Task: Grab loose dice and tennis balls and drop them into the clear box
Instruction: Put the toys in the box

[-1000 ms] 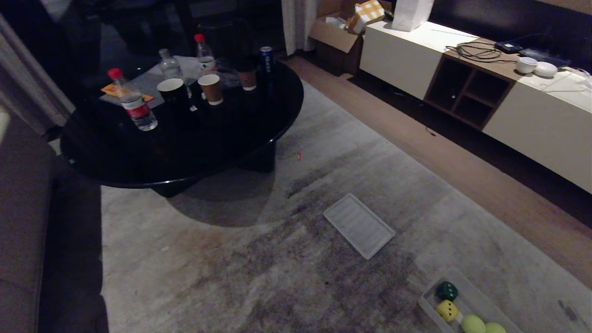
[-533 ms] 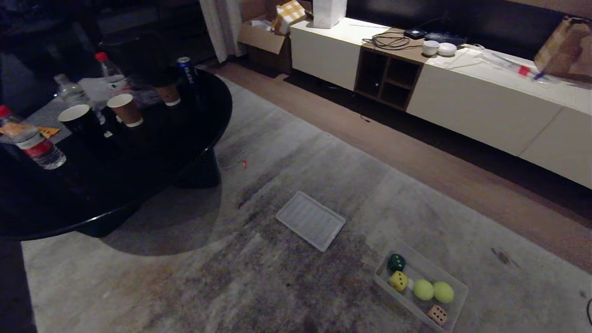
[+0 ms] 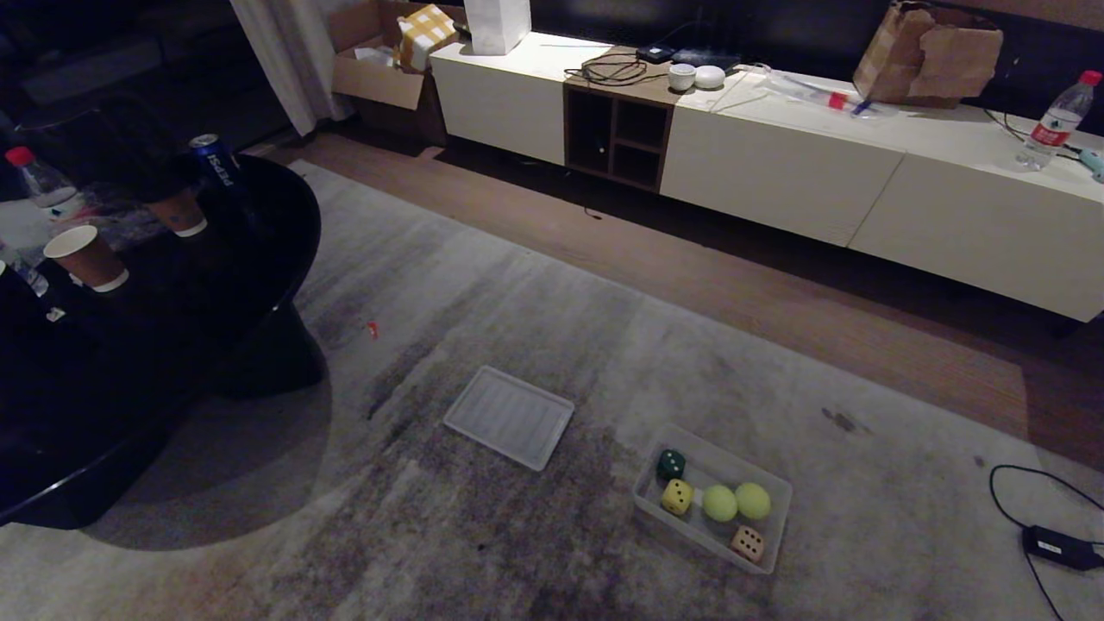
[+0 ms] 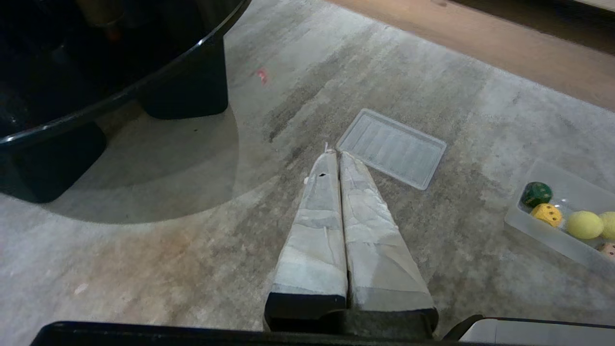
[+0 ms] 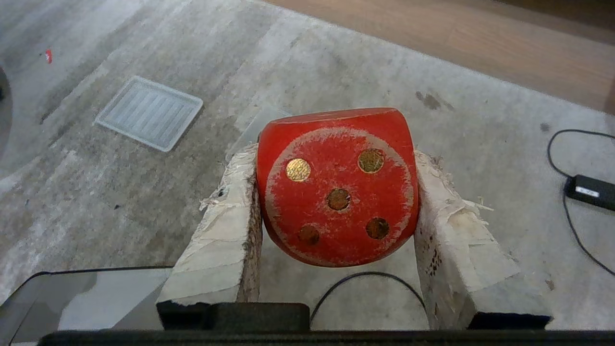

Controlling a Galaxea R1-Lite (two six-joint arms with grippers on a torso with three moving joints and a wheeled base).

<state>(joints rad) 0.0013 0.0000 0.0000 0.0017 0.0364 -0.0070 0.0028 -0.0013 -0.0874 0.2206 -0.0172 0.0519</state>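
Observation:
The clear box (image 3: 772, 492) sits on the grey rug, low in the head view. Inside it lie a dark green die (image 3: 670, 464), a yellow die (image 3: 677, 496), a tan die (image 3: 747, 542) and two tennis balls (image 3: 720, 503) (image 3: 753, 500). In the right wrist view my right gripper (image 5: 336, 158) is shut on a red die (image 5: 336, 187), five gold pips facing the camera, held above the rug. The left gripper (image 4: 335, 153) is shut and empty, hanging over the rug; the box (image 4: 552, 182) lies off to one side of it. Neither arm shows in the head view.
A flat ribbed clear panel (image 3: 509, 417) lies on the rug beside the box. A black round table (image 3: 216, 285) with cups and bottles stands at left. A long white cabinet (image 3: 776, 164) runs along the far wall. A black cable and adapter (image 3: 1056, 545) lie at right.
The whole head view has swung: table and panel slid leftward in the picture, and the box with all its contents came fully into view. The things themselves have not moved.

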